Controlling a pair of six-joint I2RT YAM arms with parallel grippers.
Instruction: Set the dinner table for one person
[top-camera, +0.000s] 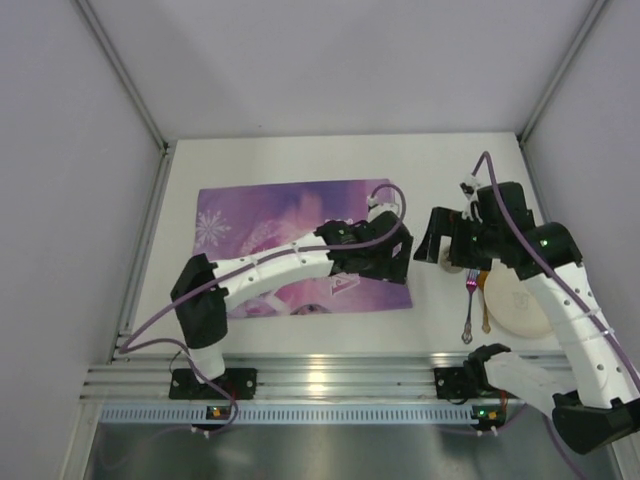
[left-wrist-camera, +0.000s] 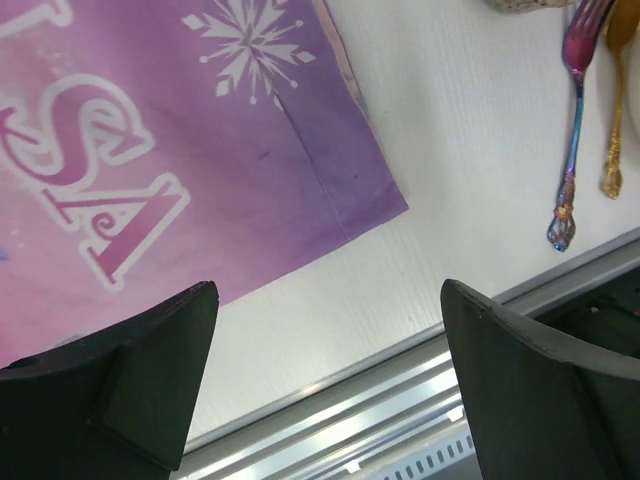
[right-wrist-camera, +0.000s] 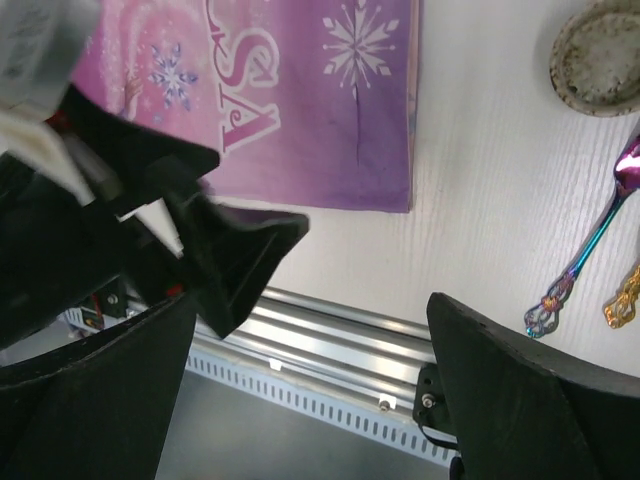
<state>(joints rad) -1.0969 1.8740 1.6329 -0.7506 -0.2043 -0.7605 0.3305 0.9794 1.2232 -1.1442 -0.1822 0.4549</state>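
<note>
Near edge: a ribbed aluminium rail (top-camera: 320, 385) runs the full width, with both arm bases bolted to it.

Surface: the worktop (top-camera: 300, 160) is off-white, flat and faintly grained. It fills the enclosure from the rail to the back wall. A purple placemat (top-camera: 250, 220) with snowflakes and pale lettering lies flat on its left-centre part.

Left hand (left-wrist-camera: 330, 370): hovers over the placemat's near right corner, fingers spread wide, nothing between them.

Right hand (top-camera: 432, 238): just beside it to the right, above bare worktop. It is likewise spread wide and grips nothing.

Right of the placemat an iridescent utensil (top-camera: 469, 298) and a gold utensil (top-camera: 486, 312) lie side by side, handles toward the rail. A pale plate (top-camera: 520, 305) sits just right of them. A small speckled dish (right-wrist-camera: 598, 58) lies a little farther back.

Room: plain pale grey wall panels (top-camera: 330, 60) on three sides, with metal posts at the corners.

Hidden or unclear:
- The gold utensil's head is partly under the right hand from above and cut off in the wrist views, so fork or spoon cannot be told.
- Whether the gold utensil touches the plate cannot be told.
- The right forearm covers the plate's right side.
- The dish is mostly hidden in the top view.
- The left arm crosses the placemat's middle.
</note>
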